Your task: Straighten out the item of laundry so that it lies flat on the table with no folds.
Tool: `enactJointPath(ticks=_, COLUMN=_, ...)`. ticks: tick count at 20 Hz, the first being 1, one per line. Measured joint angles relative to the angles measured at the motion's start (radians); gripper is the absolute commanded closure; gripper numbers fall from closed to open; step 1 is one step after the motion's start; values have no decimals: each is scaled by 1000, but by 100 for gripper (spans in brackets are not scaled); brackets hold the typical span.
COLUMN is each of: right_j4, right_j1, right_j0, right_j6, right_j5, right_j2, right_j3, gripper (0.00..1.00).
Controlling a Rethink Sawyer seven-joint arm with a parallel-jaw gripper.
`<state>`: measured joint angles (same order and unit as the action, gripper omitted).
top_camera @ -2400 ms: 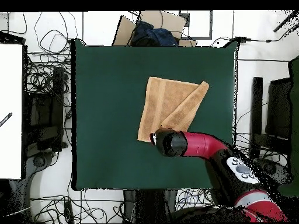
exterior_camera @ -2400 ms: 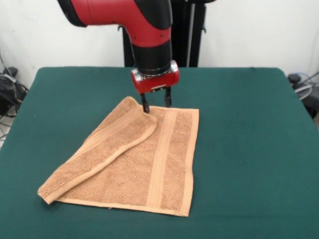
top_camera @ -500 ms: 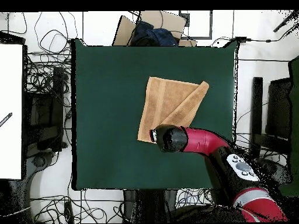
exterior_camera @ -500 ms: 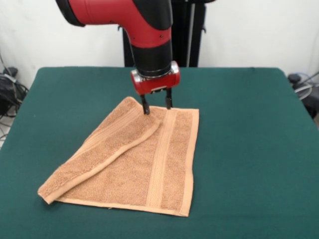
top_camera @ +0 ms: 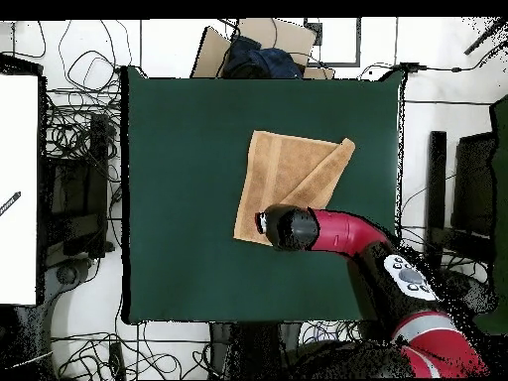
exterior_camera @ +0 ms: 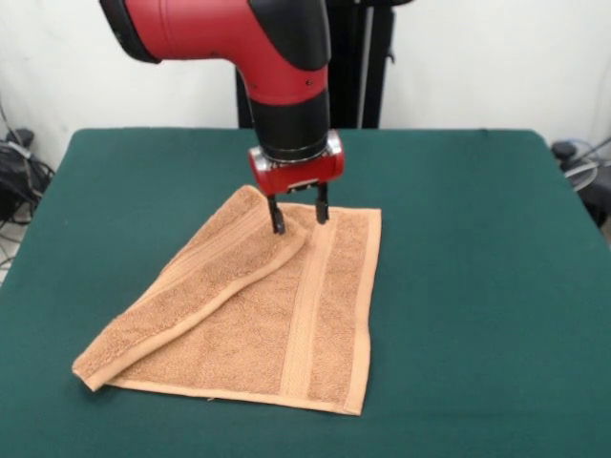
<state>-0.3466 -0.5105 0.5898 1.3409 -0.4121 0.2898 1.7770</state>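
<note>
The peach-orange towel (exterior_camera: 258,315) lies on the dark green table (exterior_camera: 477,286). One corner is folded diagonally over the rest, forming a long flap from the far corner to the near left. My gripper (exterior_camera: 298,217) hangs open over the far end of that fold. Its two dark fingers (exterior_camera: 277,218) straddle the folded edge, with the tips at or just above the cloth. In the overhead view the towel (top_camera: 283,179) shows above the arm's head (top_camera: 288,228), which hides the gripper.
The pedestal stands behind the table at the far side (exterior_camera: 363,67). Cables lie off the table's left edge (exterior_camera: 14,172) and right edge (exterior_camera: 582,162). In the overhead view a cardboard box with dark cloth (top_camera: 258,55) sits beyond the table.
The gripper has shifted slightly toward the front camera. The towel has not moved.
</note>
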Motion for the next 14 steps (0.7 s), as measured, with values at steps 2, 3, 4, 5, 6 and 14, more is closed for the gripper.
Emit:
enactJointPath(ticks=2, right_j4=0, right_j1=6, right_j0=-2, right_j6=0, right_j5=0, right_j2=0, right_j3=-9, gripper=0)
enactJointPath(ticks=3, right_j4=0, right_j1=8, right_j0=-2, right_j6=0, right_j5=0, right_j2=0, right_j3=-12, gripper=0)
enactJointPath(ticks=4, right_j4=0, right_j1=9, right_j0=-3, right_j6=0, right_j5=0, right_j2=0, right_j3=-15, gripper=0)
enactJointPath(ticks=5, right_j4=0, right_j1=10, right_j0=-4, right_j6=0, right_j5=0, right_j2=0, right_j3=-16, gripper=0)
enactJointPath(ticks=6, right_j4=0, right_j1=12, right_j0=-5, right_j6=0, right_j5=0, right_j2=0, right_j3=-18, gripper=0)
enactJointPath(ticks=14, right_j4=0, right_j1=6, right_j0=-20, right_j6=0, right_j5=0, right_j2=0, right_j3=-17, gripper=0)
